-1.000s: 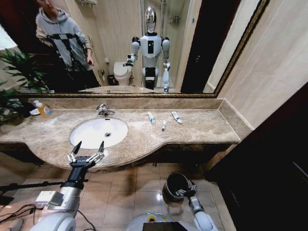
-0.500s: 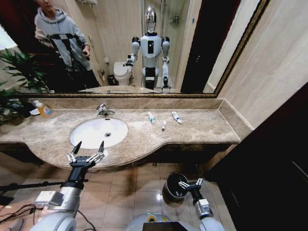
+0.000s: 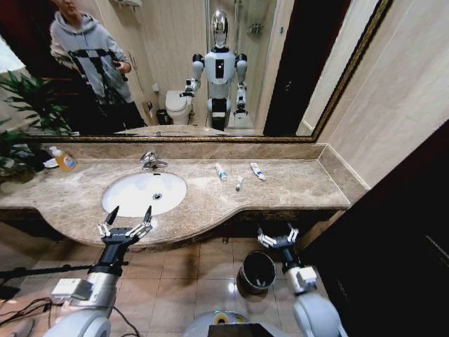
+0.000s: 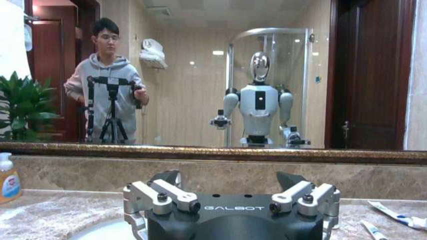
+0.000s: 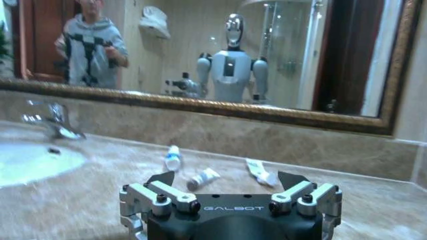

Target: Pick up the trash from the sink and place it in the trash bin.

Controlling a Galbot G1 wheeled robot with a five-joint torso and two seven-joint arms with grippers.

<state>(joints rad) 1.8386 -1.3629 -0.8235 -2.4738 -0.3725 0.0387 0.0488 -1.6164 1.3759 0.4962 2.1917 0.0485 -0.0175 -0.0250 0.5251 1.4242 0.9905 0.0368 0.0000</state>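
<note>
Three small tubes of trash [image 3: 238,175] are seen lying on the marble counter [image 3: 295,184], to the right of the sink [image 3: 144,193] and not in its basin, which looks empty. The right gripper [image 3: 277,236] is raised at the counter's front edge, jaws spread wide and holding nothing; the tubes lie ahead of it and slightly to its left, their long axes pointing roughly away from the robot. This arm is judged the nearer one. The left gripper [image 3: 126,221] is held in front of the sink, equally wide open and empty. The trash bin [image 3: 256,272] stands on the floor below the right gripper. Its contents cannot be made out.
</note>
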